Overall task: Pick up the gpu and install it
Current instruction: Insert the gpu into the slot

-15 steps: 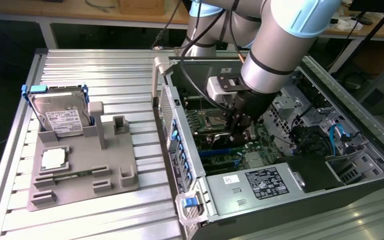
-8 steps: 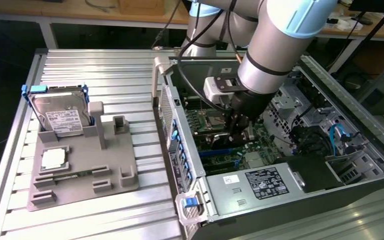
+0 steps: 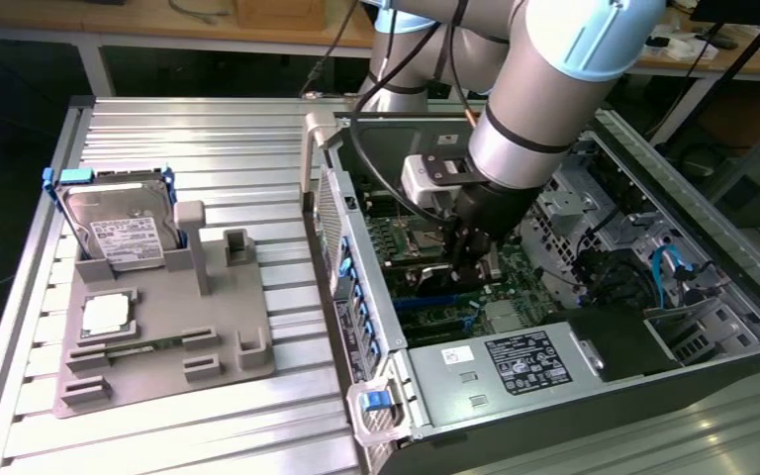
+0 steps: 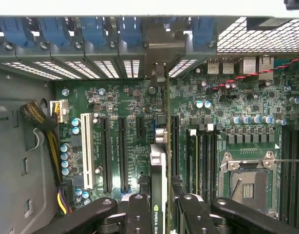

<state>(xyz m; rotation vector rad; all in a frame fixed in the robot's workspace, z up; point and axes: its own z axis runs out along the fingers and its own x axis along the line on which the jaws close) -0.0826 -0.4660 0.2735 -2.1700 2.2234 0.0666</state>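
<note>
Ribbed aluminium table [image 3: 195, 129] carries an open computer case [image 3: 750, 336] on the exterior view's right and a grey parts fixture [image 3: 155, 366] on its left, with a hard drive [image 3: 123, 233] standing in the fixture's far end.

Finding 1: my gripper [image 3: 466, 259] is down inside the case, over the motherboard [image 4: 115, 97].

Finding 2: jaws are closed on the gpu [image 4: 158, 170], gripping it edge-on; one finger [image 4: 139, 214] presses each face.

Finding 3: step in hand is the install, pick-up being done. The card hangs between the black expansion slots [image 4: 122, 151] and the CPU socket [image 4: 247, 180], running toward the rear wall of the case.

Judgement: seating calls for the card's edge held square over one slot, the bracket end meeting the rear opening, and a straight press.

Views compared: the wrist view gives card-to-slot alignment; the exterior view gives my depth in the case and the fixture. Neither lets me tell whether the card touches a slot.
</note>
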